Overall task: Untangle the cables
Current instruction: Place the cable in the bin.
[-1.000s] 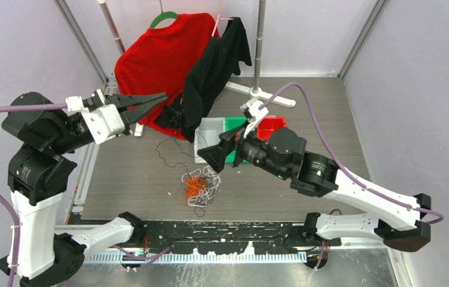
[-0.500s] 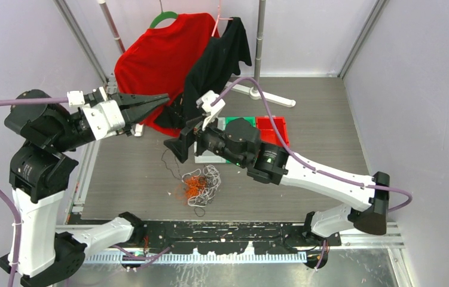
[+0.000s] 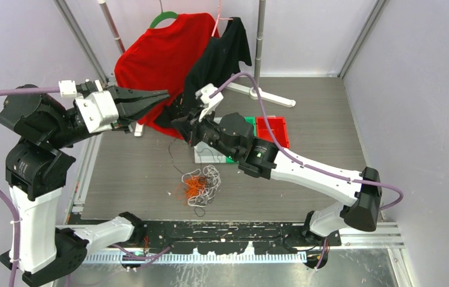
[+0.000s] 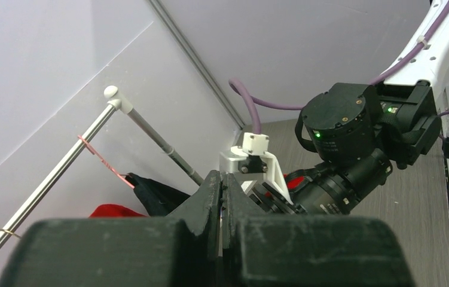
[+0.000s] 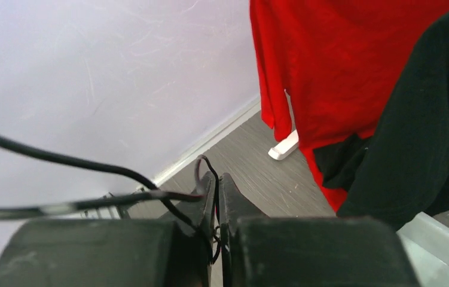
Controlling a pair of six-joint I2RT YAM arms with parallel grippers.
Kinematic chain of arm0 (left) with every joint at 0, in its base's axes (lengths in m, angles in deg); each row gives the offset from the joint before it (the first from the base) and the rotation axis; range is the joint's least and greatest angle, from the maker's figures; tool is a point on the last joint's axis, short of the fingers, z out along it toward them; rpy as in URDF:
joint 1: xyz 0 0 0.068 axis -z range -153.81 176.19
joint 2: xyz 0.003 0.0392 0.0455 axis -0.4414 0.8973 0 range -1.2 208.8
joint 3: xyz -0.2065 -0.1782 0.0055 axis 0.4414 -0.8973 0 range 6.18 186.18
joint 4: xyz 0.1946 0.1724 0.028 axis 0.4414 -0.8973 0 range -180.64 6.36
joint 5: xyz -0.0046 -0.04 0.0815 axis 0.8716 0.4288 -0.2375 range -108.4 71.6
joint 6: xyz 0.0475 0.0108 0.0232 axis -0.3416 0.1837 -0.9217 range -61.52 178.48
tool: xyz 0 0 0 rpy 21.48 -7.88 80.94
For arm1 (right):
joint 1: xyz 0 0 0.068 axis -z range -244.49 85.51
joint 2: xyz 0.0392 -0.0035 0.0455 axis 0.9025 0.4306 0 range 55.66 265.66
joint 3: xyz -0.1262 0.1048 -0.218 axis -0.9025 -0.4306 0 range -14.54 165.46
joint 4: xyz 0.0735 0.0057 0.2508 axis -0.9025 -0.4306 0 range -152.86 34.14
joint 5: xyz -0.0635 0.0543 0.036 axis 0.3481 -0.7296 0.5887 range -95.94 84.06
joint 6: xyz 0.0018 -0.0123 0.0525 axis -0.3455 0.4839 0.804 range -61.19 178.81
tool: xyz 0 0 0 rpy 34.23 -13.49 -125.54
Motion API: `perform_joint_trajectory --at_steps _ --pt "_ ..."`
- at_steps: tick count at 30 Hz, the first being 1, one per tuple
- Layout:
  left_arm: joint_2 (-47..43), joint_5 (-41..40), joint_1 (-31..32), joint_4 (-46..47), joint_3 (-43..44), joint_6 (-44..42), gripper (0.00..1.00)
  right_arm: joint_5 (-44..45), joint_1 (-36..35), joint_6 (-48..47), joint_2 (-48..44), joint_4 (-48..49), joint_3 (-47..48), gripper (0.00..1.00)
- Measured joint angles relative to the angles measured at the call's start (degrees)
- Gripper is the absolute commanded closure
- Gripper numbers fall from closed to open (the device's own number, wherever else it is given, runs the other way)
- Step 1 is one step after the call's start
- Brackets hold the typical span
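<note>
The cables (image 3: 199,185) lie in a tangled heap of orange, white and black cord on the grey table in front of the arms. A thin black cable (image 3: 171,156) rises from that heap toward my right gripper (image 3: 180,124), which hovers by the hem of the black shirt. In the right wrist view my right gripper (image 5: 217,179) is shut on this black cable (image 5: 120,170), which loops over the tips and runs off left in two strands. My left gripper (image 3: 165,94) is held high at the left, jaws shut (image 4: 222,179); whether a cord is pinched there is too fine to see.
A red shirt (image 3: 159,60) and a black shirt (image 3: 219,60) hang on a rack at the back, its white foot (image 3: 269,95) on the table. White (image 3: 207,156), green (image 3: 249,121) and red (image 3: 271,128) bins sit under the right arm.
My right arm has swung left and back from the bins to the black shirt's hem, and its jaws have gone from open to shut on the black cable. The left gripper has barely shifted.
</note>
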Motion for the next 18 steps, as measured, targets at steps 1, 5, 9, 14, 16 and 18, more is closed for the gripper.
perform_joint_trajectory --at_steps 1,5,9,14,16,18 --pt "-0.1 0.0 0.0 -0.1 0.0 0.1 1.00 -0.2 0.6 1.1 0.0 0.5 -0.1 0.93" --pt "-1.7 -0.1 0.0 0.0 -2.8 -0.1 1.00 -1.6 5.2 6.4 -1.5 0.5 -1.5 0.99" --pt "-5.6 -0.1 0.0 0.0 -12.7 -0.4 1.00 -3.5 12.9 13.4 -4.5 -2.3 -2.1 0.99" --pt "-8.7 -0.4 0.0 0.8 -25.7 -0.7 1.00 -7.4 19.2 20.8 -7.0 -6.1 -1.9 0.99" --pt "-9.2 -1.0 0.0 1.8 -30.1 -0.9 1.00 -8.6 20.4 23.3 -7.4 -7.8 -1.9 0.99" --pt "-9.2 -2.6 0.3 3.7 -34.7 -1.8 1.00 -9.8 21.9 26.2 -7.6 -9.4 -1.9 0.99"
